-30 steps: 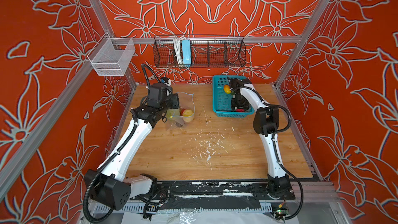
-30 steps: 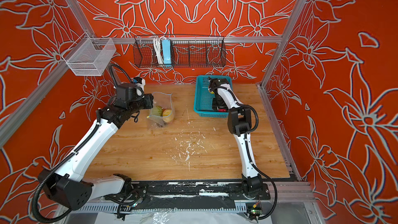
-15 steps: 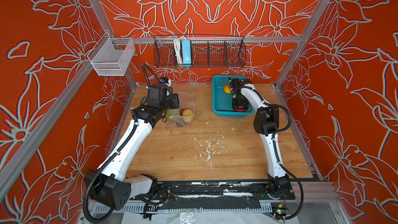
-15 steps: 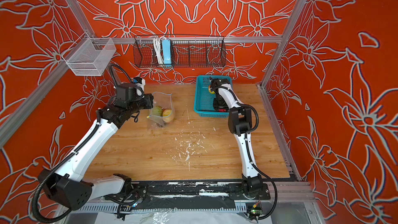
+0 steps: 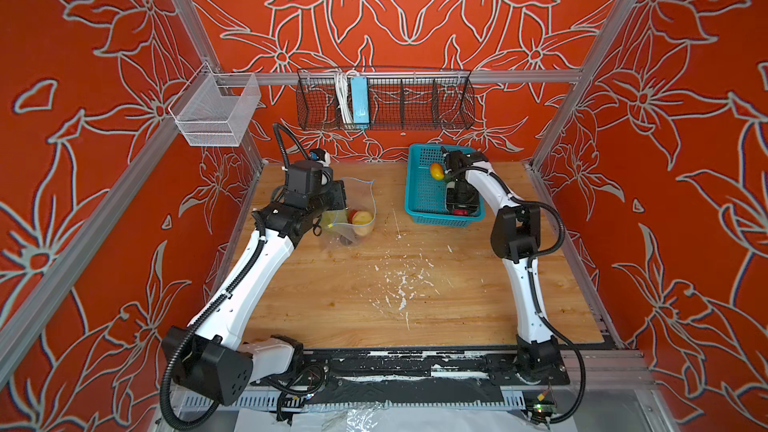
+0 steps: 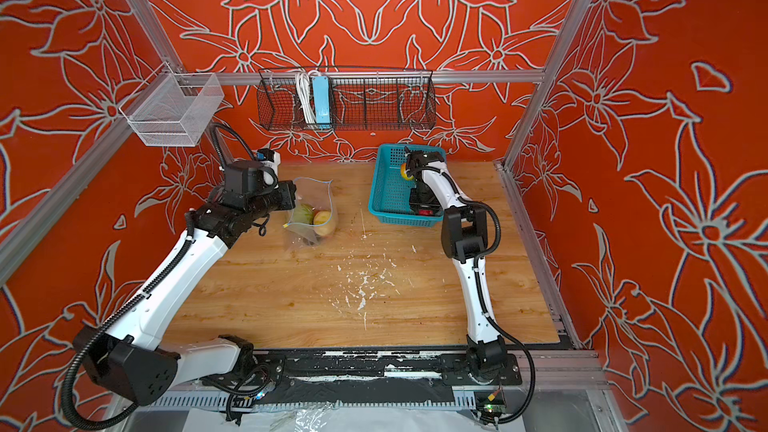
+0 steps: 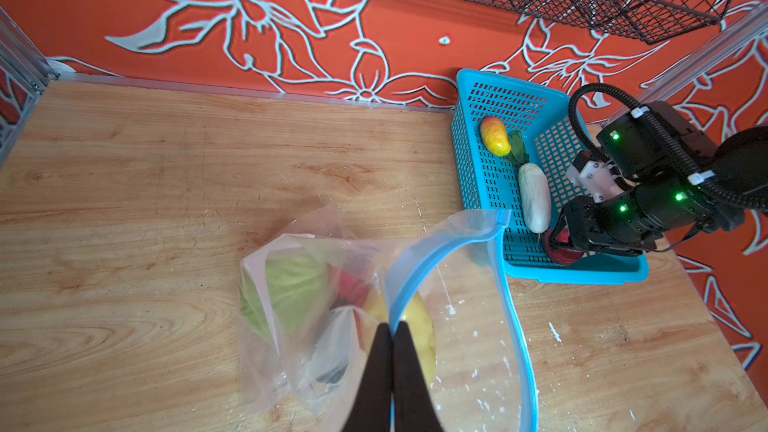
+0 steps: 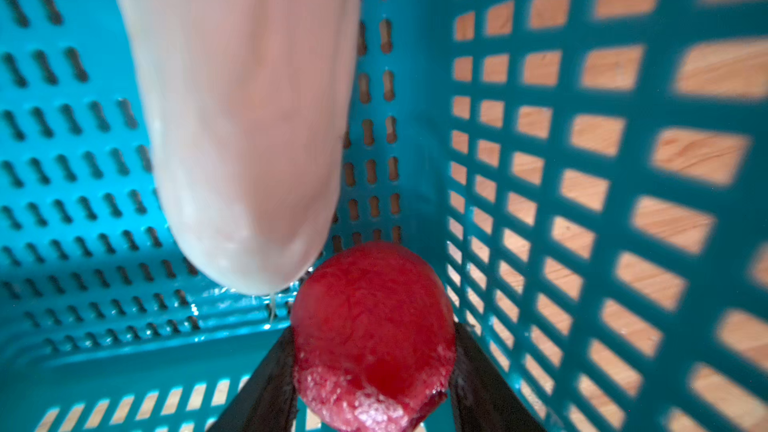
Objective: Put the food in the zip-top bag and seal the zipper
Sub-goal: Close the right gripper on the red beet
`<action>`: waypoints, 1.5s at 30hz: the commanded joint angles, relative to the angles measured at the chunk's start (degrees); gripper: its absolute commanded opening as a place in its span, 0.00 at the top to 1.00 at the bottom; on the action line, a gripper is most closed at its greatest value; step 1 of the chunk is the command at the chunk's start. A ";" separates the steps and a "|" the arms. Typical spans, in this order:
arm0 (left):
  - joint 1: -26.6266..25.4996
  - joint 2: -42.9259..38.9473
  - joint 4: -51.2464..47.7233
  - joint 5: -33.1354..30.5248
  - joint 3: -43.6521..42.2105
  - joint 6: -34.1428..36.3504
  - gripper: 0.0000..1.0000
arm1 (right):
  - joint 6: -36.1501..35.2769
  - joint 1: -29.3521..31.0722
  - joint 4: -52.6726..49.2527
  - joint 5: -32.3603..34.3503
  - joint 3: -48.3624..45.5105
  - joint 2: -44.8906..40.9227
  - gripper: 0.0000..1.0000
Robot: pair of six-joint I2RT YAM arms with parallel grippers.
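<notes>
Strawberry (image 8: 372,338) between the right hand's (image 8: 372,331) jaws, in teal basket (image 8: 540,201)

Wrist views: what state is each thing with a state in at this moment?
zip-top bag: mouth open, partly filled
zipper: unsealed
left tool: shut on the zipper
right tool: closed on the strawberry in the basket
basket: upright, radish and mango inside

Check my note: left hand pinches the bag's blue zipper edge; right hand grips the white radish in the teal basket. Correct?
No: the right hand grips the red strawberry, not the white radish beside it, per the right wrist view. The rest stands.
</notes>
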 commanded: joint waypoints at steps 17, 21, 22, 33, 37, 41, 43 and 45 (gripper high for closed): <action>0.25 -0.66 0.79 0.67 -0.17 -0.11 1.00 | 2.13 0.05 2.08 -2.61 -2.92 -7.84 0.57; 0.25 -0.75 0.70 0.60 -0.17 -0.10 1.00 | 2.66 0.07 3.95 -3.61 -5.15 -9.73 0.57; 0.25 -0.68 0.70 0.56 -0.16 -0.11 1.00 | 2.82 0.04 4.41 -3.78 -5.72 -10.14 0.57; 0.25 -0.82 0.79 0.56 -0.25 -0.06 1.00 | 3.78 0.04 7.73 -5.43 -9.75 -12.84 0.57; 0.25 -0.75 0.79 0.56 -0.25 -0.11 1.00 | 4.13 -0.03 8.94 -6.27 -10.93 -13.71 0.57; 0.25 -0.95 0.70 0.56 -0.25 0.03 1.00 | 4.62 0.03 10.64 -7.04 -12.50 -14.72 0.57; 0.27 -1.23 0.76 0.47 -0.25 0.10 1.00 | 4.91 0.02 11.83 -7.68 -13.55 -15.56 0.57; 0.25 -1.45 1.03 0.35 -0.51 0.06 1.00 | 5.24 0.00 12.98 -8.41 -14.49 -16.17 0.57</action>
